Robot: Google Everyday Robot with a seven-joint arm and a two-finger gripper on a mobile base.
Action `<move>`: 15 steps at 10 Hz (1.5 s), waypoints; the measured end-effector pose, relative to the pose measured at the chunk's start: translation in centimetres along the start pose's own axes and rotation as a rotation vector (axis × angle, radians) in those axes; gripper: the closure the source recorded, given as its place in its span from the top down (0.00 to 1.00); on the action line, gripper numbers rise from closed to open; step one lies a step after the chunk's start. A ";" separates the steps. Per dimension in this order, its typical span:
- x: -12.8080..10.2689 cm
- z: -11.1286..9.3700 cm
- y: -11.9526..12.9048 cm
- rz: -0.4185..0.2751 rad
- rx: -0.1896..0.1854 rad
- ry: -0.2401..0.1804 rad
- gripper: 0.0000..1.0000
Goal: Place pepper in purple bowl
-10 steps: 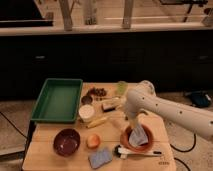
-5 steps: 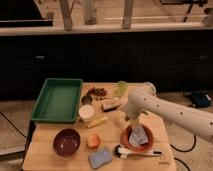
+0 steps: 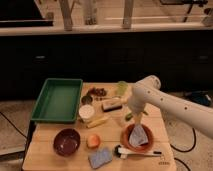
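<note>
The purple bowl (image 3: 66, 141) sits empty at the table's front left. My gripper (image 3: 133, 116) hangs from the white arm, which reaches in from the right. It is well above the table, over the orange-red bowl (image 3: 136, 137). A small patch of green, apparently the pepper (image 3: 128, 116), shows at the gripper's tip; most of it is hidden by the arm. The gripper is far to the right of the purple bowl.
A green tray (image 3: 57, 100) lies at the back left. A white cup (image 3: 86, 112), a yellow elongated item (image 3: 97, 121), an orange fruit (image 3: 93, 141), a blue sponge (image 3: 100, 157), a white brush (image 3: 137, 152), a green cup (image 3: 122, 87) and a dark brush (image 3: 112, 104) share the table.
The arm's wrist has shifted slightly near the orange-red bowl. Nothing else on the table has moved.
</note>
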 end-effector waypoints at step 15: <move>5.3 3.3 -1.9 0.080 -0.060 -0.005 0.80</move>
